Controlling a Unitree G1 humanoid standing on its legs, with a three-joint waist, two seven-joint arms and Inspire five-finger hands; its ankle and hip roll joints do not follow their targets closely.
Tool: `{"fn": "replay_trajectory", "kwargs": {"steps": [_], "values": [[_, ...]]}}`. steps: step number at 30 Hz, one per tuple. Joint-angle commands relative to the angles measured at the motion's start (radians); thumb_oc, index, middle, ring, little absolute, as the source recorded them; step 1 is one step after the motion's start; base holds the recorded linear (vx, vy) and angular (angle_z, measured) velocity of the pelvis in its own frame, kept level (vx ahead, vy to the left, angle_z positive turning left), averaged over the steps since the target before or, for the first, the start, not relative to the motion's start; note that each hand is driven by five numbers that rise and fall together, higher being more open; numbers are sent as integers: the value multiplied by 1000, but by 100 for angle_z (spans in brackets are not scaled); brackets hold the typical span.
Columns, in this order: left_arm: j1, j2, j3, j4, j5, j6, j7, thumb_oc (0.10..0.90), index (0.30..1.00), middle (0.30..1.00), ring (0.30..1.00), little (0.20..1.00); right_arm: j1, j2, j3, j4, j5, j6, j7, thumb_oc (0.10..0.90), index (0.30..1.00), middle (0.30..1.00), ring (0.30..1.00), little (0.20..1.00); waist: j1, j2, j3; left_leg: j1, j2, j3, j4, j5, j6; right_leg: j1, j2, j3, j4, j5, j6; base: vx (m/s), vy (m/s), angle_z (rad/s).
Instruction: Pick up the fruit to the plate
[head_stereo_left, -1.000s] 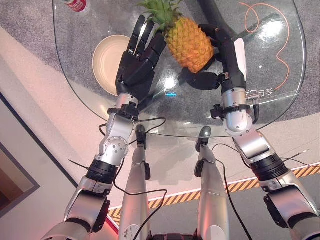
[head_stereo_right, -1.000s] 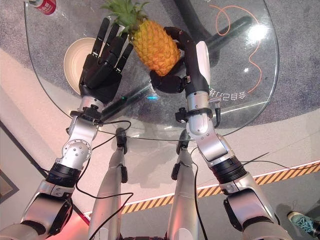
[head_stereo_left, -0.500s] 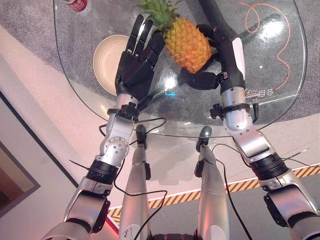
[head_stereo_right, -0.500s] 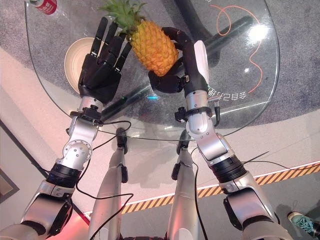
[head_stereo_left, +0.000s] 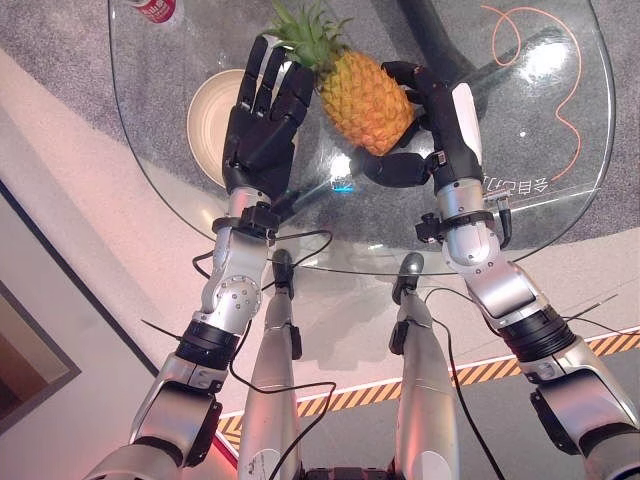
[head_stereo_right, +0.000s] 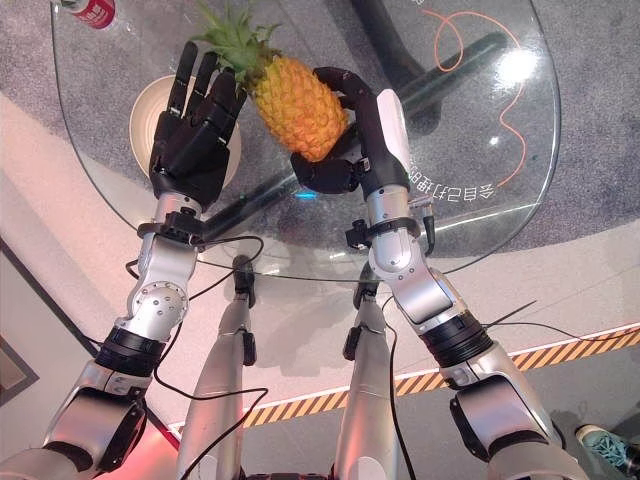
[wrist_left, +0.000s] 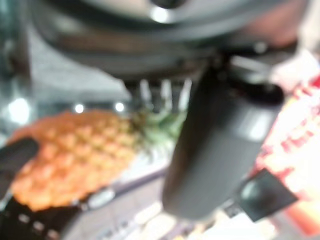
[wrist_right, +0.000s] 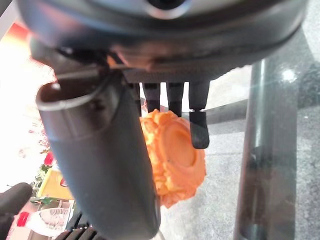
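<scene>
- Right hand (head_stereo_left: 425, 150): fingers and thumb curled round the base end of the pineapple (head_stereo_left: 362, 100), gripping it from the side toward the table's right edge; the right wrist view shows the fruit's flat bottom between thumb and fingers.
- Left hand (head_stereo_left: 260, 125): fingers straight and spread, palm toward the pineapple's crown, fingertips reaching the leaves; contact with the fruit cannot be confirmed.
- Pineapple: orange body, green leaf crown; held over the middle of the glass table (head_stereo_left: 560, 215); whether it rests on the glass or is lifted cannot be told. Long axis runs diagonally, crown toward the far left corner, base toward the near right.
- Plate (head_stereo_left: 208, 115): pale, round, on the table toward its left edge, just beyond and beside the left hand, partly covered by it.
- Red can (head_stereo_left: 155, 9): at the far left edge of the table, well apart from the plate.
- Orange line (head_stereo_left: 560, 90): looped, printed on the glass at the far right.
</scene>
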Motion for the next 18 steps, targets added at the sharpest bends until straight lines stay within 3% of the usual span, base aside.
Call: {"fn": "replay_trajectory", "kwargs": {"steps": [1,12,18], "values": [[-94,-11,22,-146,80,-85,16,800,900,900,900,900,-128,-5,18,-250,-44,-139,-10,100,300,300,300,200,-9,1,-16,-14,-52,5,43,-45,20,48,22,-49,-77,29,5,0,0,0],[-93,-28,36,-144,92,-70,52,800,900,900,900,900,-130,6,12,-248,-46,-145,-2,100,300,300,300,200,-8,1,-16,-16,-52,6,45,-44,20,46,23,-51,-74,29,4,0,0,0],[-94,-30,31,-144,58,-42,-13,800,900,900,900,900,-137,6,27,-261,-38,-131,35,100,300,300,300,200,-8,2,-16,-14,-51,8,43,-42,19,50,21,-52,-80,31,4,0,0,0]]}}
